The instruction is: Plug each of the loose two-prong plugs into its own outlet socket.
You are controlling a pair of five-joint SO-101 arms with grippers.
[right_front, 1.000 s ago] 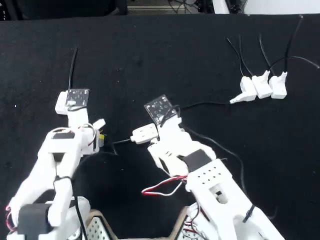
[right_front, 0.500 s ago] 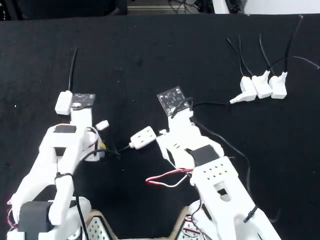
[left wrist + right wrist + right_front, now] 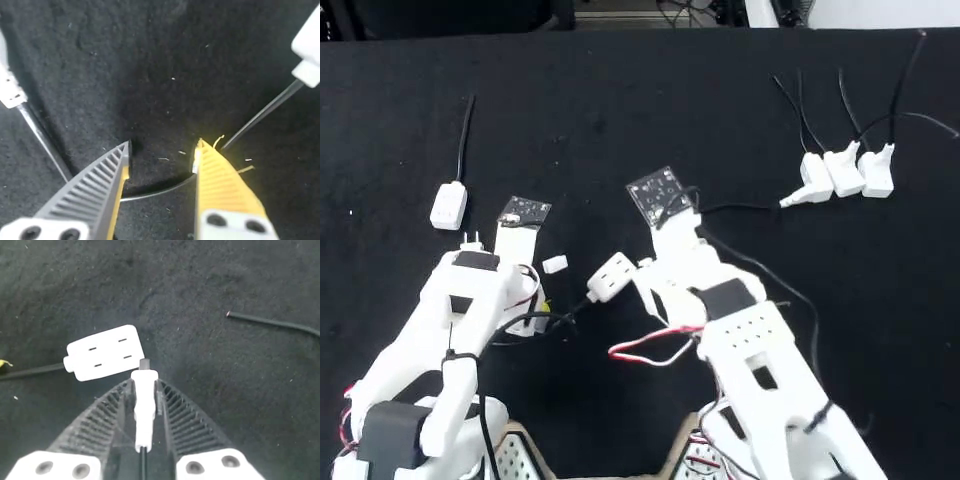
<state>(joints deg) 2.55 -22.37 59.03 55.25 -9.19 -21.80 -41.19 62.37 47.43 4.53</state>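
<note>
The right gripper (image 3: pixel 145 385) is clenched on a white two-prong plug (image 3: pixel 144 415), whose tip sits just beside the outlet socket (image 3: pixel 102 359), mid-frame in the high view. The left gripper (image 3: pixel 161 152) gapes empty over a black cable (image 3: pixel 150 192). A loose plug (image 3: pixel 448 205) lies at left, and corded white pieces (image 3: pixel 845 172) cluster at upper right.

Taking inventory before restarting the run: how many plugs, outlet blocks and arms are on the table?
Plugs: 5 - loose plug, held plug in right hand, three clustered plugs
Outlet blocks: 2
Arms: 2 - left arm, right arm
Total: 9
</note>
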